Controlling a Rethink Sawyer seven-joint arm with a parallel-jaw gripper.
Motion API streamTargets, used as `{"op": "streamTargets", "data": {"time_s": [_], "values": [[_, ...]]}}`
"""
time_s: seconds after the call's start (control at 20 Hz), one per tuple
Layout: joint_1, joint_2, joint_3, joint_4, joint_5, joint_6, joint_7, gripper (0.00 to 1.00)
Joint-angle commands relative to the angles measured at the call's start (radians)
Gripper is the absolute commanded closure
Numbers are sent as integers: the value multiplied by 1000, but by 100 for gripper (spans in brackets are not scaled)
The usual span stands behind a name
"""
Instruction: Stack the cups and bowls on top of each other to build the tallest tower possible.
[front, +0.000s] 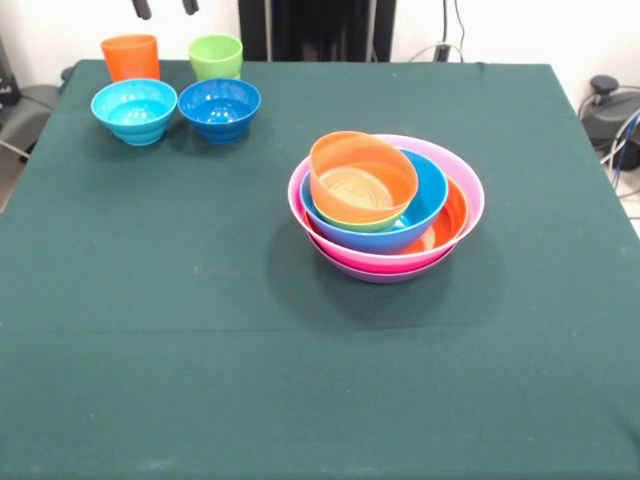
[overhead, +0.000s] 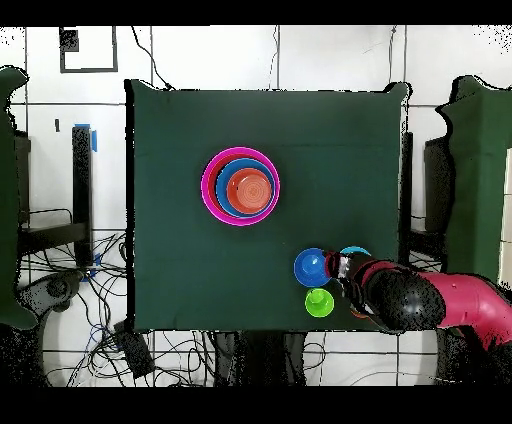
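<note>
A: Gripper (front: 166, 7) is only tips at the top edge, above the orange plastic tumbler (front: 130, 56) and lime green plastic tumbler (front: 216, 56). Tips apart, holding nothing.

B: Risk: the tilted small orange bowl (front: 362, 178) atop the multicoloured bowl tower (front: 386, 205) mid-table. Anything stacked there could slide off.

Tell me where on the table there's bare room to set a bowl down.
The green cloth in front of the tower is bare, and so is the side away from the cups. It is crowded at the far corner, where the orange cup, green cup, light blue bowl and dark blue bowl cluster under the gripper.
</note>
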Motion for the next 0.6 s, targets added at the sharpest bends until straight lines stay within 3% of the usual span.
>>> {"op": "streamTargets", "data": {"time_s": [0.05,0.4,0.5,0.6], "values": [[-18,144,107,91,-13,-57,-182,0],[-29,135,159,105,-87,-147,-144,0],[-27,115,168,102,-99,-150,-142,0],[-7,35,157,88,-129,-128,-145,0]]}}
